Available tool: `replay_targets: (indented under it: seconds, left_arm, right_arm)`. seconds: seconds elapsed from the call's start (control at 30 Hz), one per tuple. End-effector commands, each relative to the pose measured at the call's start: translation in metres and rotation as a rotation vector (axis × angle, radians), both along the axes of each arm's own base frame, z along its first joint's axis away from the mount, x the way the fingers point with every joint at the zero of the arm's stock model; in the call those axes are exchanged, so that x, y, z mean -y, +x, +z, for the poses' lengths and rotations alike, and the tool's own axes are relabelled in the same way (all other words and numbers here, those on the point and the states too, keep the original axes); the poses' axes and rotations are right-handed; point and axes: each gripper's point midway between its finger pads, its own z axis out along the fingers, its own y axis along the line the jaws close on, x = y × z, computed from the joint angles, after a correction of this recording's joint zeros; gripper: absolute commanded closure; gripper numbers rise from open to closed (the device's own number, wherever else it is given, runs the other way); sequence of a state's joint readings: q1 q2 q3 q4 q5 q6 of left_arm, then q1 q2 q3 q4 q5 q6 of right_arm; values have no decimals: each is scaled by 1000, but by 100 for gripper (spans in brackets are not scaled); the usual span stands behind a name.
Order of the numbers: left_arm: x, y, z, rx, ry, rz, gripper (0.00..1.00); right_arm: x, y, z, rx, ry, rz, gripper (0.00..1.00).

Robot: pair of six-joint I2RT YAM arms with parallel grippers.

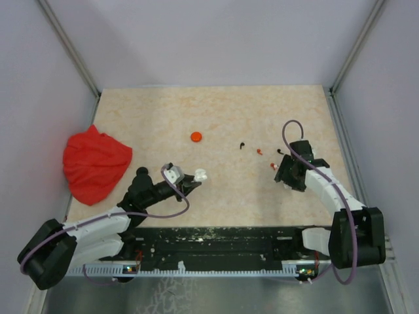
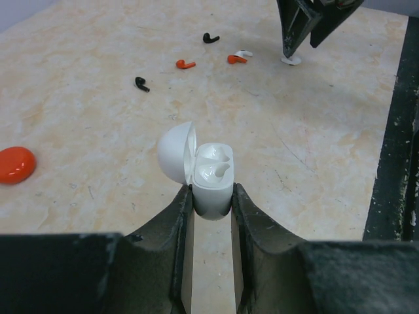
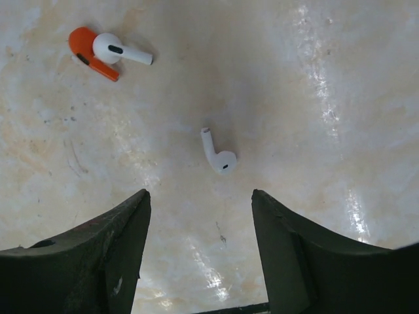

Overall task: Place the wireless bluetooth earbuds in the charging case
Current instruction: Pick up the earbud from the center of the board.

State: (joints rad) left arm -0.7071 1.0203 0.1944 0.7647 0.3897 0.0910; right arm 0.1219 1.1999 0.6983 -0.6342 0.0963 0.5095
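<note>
**A:** What has the left end effector (image 2: 213,199) got?

**B:** It pinches the white charging case (image 2: 213,190) by its lower body. The case stands upright with its lid swung open to the left, over the near middle of the worktop (image 2: 98,118).

**A:** Is anything in the case?

**B:** There is nothing in the wells. No earbud is seated.

**A:** And the right end effector (image 3: 200,196)?

**B:** Its fingers are spread and hold nothing. It hangs over a white earbud (image 3: 218,154) that lies loose on the worktop, touching neither finger.

**A:** And the other earbuds?

**B:** A second white earbud (image 3: 121,51) lies against an orange earbud (image 3: 88,49) just beyond. A black earbud (image 2: 211,38) and a further orange earbud (image 2: 185,64) lie near them. An orange disc (image 1: 196,137) sits well apart, and a red cloth (image 1: 95,163) lies at the left edge.
</note>
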Motion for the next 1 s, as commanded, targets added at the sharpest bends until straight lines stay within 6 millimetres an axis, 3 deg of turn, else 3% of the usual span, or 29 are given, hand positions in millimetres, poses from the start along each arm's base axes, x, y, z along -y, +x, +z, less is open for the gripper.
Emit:
replay_targets:
  seconds: [0.0,0.1,0.3,0.73,0.83,0.97]
  left_arm:
    - [-7,9,13,57,-28,68,99]
    - [-7,8,14,59,-26,63,99]
    - [-8,9,12,56,-20,67,99]
    - [-7,12,7,36,0,76,99]
    - [-6,11,8,34,1,69,99]
    - [-7,11,9,39,-1,75,99]
  right_arm:
    - [9,20,1,91,21,-110,40]
    - [14,21,-7,79,6,-117,51]
    - [15,32,-11,97,2,-114,57]
    - [8,24,-32,8,11,-22,73]
    - [0,25,-34,-9,34,25,80]
    - [-27,27,-30,-23,31,149,83]
